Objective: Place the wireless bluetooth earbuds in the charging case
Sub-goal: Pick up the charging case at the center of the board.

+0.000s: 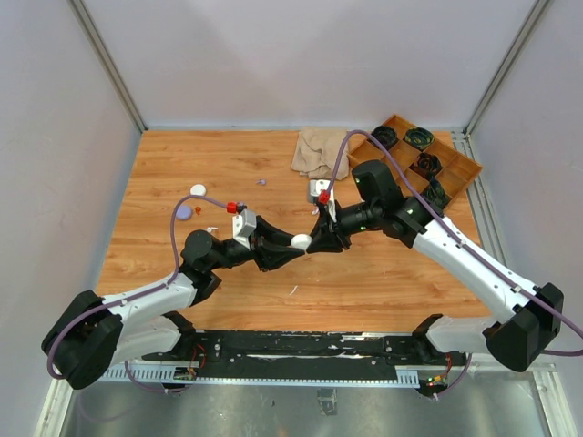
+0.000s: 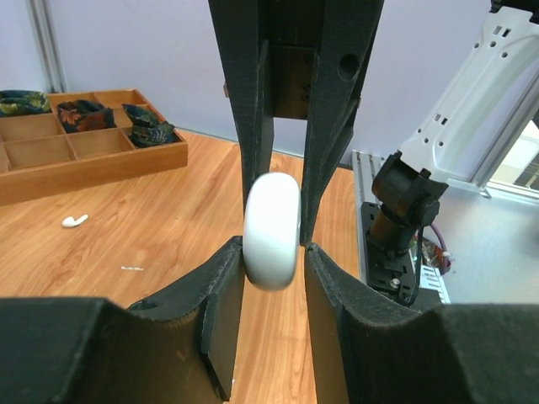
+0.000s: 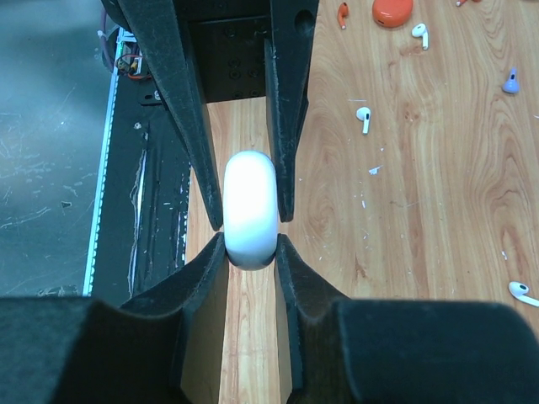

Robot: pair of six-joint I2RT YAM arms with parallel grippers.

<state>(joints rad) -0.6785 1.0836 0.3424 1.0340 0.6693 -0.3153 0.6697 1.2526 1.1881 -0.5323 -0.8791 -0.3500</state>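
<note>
Case [image 1: 301,241]: white puck, held in the air above mid-table, on edge, flat faces pinched.
Left gripper [image 2: 274,252]: part open around case from its side, not yet closed on it, nothing held.
Right gripper [image 3: 251,244]: clamped on same puck from opposite side, fingertips of both nearly nose to nose.
Case looked closed; seam not discernible.
Earbuds [image 3: 364,116]: loose on table [image 3: 438,210], well apart from both grippers, out toward left arm's side; none in either grip.
Judged: left arm nearer earbuds; case needed opening first.
</note>
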